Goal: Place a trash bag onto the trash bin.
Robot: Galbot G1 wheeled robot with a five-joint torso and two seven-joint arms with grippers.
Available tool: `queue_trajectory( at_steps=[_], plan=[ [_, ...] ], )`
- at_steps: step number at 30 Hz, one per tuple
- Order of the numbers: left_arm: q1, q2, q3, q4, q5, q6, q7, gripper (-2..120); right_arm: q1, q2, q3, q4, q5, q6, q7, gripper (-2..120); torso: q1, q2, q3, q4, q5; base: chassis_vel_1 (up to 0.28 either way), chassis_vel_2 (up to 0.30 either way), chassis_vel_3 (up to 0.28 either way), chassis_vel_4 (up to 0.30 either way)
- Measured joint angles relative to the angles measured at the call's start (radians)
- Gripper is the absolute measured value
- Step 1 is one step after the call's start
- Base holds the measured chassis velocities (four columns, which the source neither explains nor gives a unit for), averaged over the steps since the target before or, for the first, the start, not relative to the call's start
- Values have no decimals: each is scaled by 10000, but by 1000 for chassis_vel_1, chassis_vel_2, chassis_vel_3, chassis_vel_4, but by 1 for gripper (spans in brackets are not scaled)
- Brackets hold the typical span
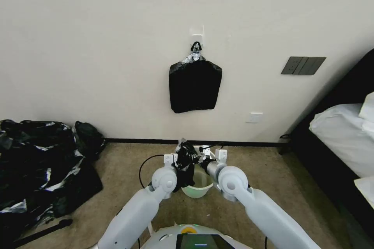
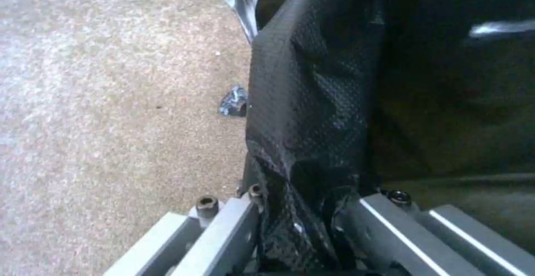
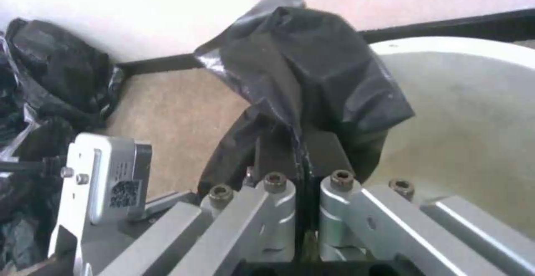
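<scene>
A single large heap of black plastic [image 1: 37,167] with silvery patches sprawls over the carpet [image 1: 117,163] at the robot's left, against the pale wall [image 1: 97,46]. One bed with white bedding [image 1: 343,136] stands at the right. On the wall, one flat stack of black bags [image 1: 194,85] hangs from one clip [image 1: 196,48] under one white hook; to its right sit one dark switch panel [image 1: 303,65] and, lower, one white socket [image 1: 255,117].

Below the stack, one trash bin [image 1: 198,188], small, round and white, stands on the carpet between the robot's two arms. One trash bag [image 1: 186,163], crumpled and glossy black, hangs over the bin's left rim, gripped from both sides. The left gripper [image 2: 304,221] is clamped narrowly on a bunched fold of the bag. The right gripper [image 3: 299,154] has its dark pads pinched tight on a thin edge of the same bag, just above the bin's mouth. One small scrap of plastic [image 2: 233,101] lies on the carpet beside the bag.
</scene>
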Motion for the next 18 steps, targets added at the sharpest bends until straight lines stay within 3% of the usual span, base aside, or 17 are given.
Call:
queue_trajectory(
  at_steps=[6,8,13,18],
  plan=[
    [241,-63,-151,-192,109,-678,-260,2,-133,35,84,241,-320,339,-10,0,1,-1,3,-3,-5,0,0,0,0],
    [400,0,-340,-489,453,-1203,-264,1,-142,39,143,437,-571,567,-166,0,1,-1,3,0,0,0,0,0,0],
    [741,245,-718,-1242,805,-2245,152,1,2,-53,300,902,-802,765,-266,0,1,-1,3,0,-4,0,0,0,0],
    [993,536,-1097,-1876,904,-2638,475,1,6,-175,571,1274,-988,825,-261,0,1,-1,3,3,-3,0,0,0,0]
  ],
)
